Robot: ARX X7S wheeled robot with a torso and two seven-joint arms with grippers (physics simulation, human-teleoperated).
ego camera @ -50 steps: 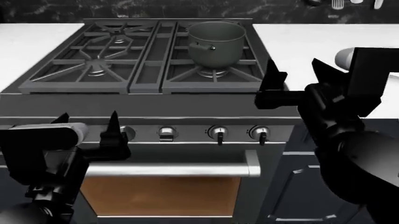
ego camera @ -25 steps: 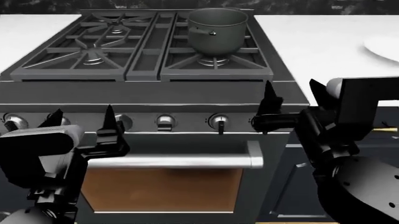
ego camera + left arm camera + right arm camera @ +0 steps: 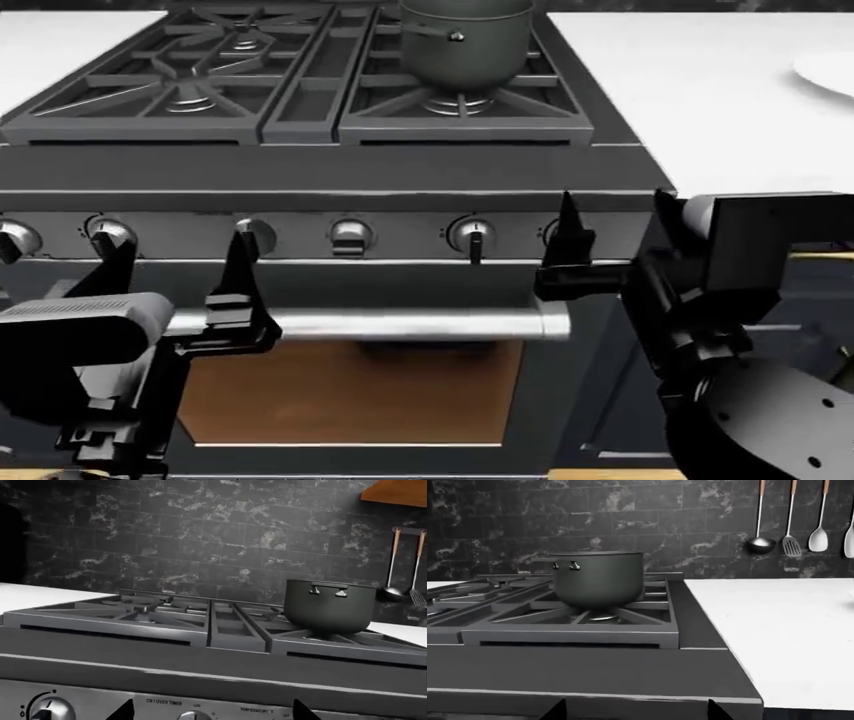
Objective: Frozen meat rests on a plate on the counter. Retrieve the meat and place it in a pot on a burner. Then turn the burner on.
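Meat first, and you can't see it from where you stand: only a sliver of the plate (image 3: 830, 75) peeks in at the far right edge of the head view, out on the counter (image 3: 707, 110), and the frozen lump itself is out of frame. So nothing is picked up yet, and the whole job lies ahead of you.

Your pot (image 3: 467, 45) sits ready on the front right burner (image 3: 458, 100), centred on the grate prongs, which is exactly why it needs no touching; the ring shows just beneath it in the right wrist view (image 3: 602, 616). It looks empty of any lid, so the drop should be a straight one from above.

Both arms hang low in front of the oven, level with the knob row. Your left gripper (image 3: 174, 265) has its fingers spread apart and holds nothing. Your right gripper (image 3: 617, 230) is likewise parted and empty, its tips by the rightmost knobs (image 3: 471, 236). That right arm is the nearer one to the plate, so it is my pick for the reach.

The likely call: lift and swing right toward the plate, since from this low posture the counter edge stands between claw and meat. Mind those knobs as you rise; a bump could turn a burner early.
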